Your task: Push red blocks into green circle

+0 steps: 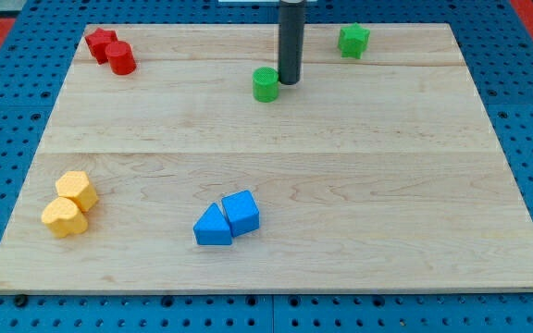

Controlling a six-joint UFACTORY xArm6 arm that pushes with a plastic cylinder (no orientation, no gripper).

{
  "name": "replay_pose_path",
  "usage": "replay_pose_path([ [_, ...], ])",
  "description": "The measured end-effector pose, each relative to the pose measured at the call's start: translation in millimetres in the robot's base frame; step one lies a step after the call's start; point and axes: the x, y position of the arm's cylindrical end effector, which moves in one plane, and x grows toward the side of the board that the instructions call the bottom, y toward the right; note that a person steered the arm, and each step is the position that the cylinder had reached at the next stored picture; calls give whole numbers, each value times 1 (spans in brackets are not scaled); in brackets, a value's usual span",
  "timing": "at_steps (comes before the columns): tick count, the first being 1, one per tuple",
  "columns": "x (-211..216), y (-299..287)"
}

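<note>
**Rod tip beside the green cylinder, red blocks in the upper left**

The rod's lower end, my tip (289, 81), is being seen just above the centre of the frame, right beside the green cylinder (266, 84), at that block's right edge; whether the two are touching cannot be told. No hand is being carried by the arm, so no spread or pinching state can be reported.

The two red blocks are being shown in the upper left of the frame, touching each other: a red star-shaped block (100, 43) and a red cylinder (121, 58) just to its lower right. Both are lying well apart from the tip.

A second green block (353, 40) is being shown at the upper right. Two yellow blocks (70, 203) are sitting together at the lower left, and two blue blocks (227, 219) are sitting together at the lower centre of the wooden tabletop (387, 185).
</note>
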Motion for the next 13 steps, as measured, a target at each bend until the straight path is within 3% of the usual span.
replay_pose_path([
  [2, 31, -82],
  [4, -59, -110],
  [6, -117, -226],
  [9, -103, -315],
  [11, -81, -235],
  [13, -44, -222],
])
